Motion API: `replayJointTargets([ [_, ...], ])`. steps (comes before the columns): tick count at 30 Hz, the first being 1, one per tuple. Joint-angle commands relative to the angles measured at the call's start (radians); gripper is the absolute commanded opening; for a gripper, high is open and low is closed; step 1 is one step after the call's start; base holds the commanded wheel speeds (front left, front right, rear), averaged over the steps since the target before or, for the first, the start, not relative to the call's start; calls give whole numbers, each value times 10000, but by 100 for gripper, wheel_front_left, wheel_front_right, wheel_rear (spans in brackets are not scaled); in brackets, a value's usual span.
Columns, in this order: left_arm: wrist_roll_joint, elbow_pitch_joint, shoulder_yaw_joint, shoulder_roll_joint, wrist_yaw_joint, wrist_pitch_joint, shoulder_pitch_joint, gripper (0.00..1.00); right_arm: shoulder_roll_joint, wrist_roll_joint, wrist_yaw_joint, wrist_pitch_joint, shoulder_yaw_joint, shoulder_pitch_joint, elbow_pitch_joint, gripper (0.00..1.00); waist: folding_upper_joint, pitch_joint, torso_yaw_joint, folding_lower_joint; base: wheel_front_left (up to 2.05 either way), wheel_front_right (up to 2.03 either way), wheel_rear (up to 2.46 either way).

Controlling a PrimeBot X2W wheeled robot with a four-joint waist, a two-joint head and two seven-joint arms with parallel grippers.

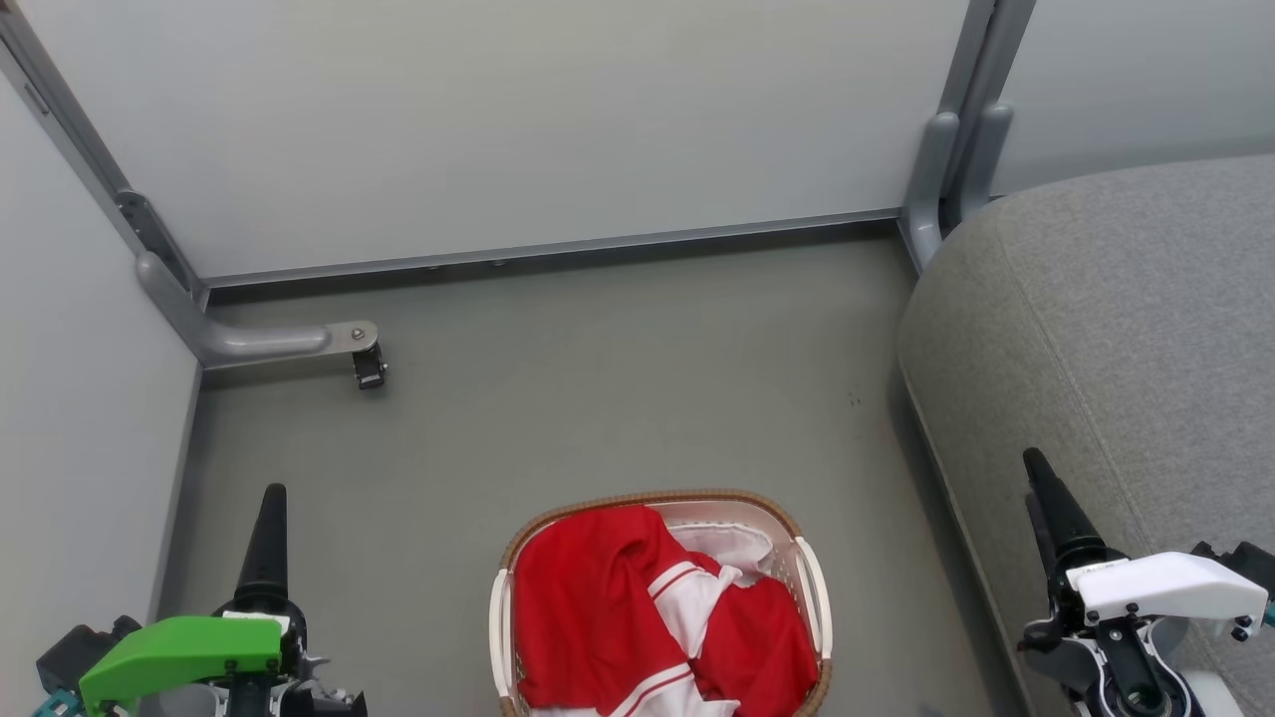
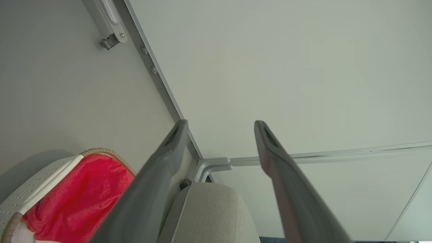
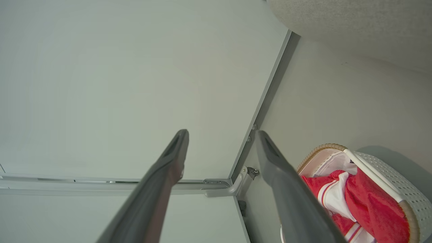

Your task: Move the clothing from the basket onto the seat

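Your left hand [image 2: 221, 125], to the left of the basket [image 1: 812, 588], and your right hand [image 3: 221, 135], by the edge of the seat [image 1: 1116, 319], are both empty with fingers spread apart. The clothing [image 1: 618, 607] lies heaped in the basket on the floor [image 1: 598, 378]. Pinch too deep and you'll likely snag the white liner [image 1: 732, 543] too, lifting or tipping the light basket.

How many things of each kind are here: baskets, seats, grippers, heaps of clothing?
basket: 1
seat: 1
heap of red clothing: 1
grippers: 2, the left gripper and the right gripper
Total: 5
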Motion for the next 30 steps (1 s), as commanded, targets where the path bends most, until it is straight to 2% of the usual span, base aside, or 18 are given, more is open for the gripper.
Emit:
replayJointTargets([
  [1,494,-96,-71,182,-14,-117,-297,100,-129,-398,2,-133,68,-317,-119,100,0,5,4,0,0,0,0],
  [20,4658,380,-687,518,-20,-862,-481,100,-411,-3656,3,-881,792,-703,219,100,0,102,54,0,0,0,0],
  [30,6292,534,-912,636,81,-1190,-548,100,-495,-5271,3,-1211,1052,-896,444,100,0,134,76,0,0,0,0],
])
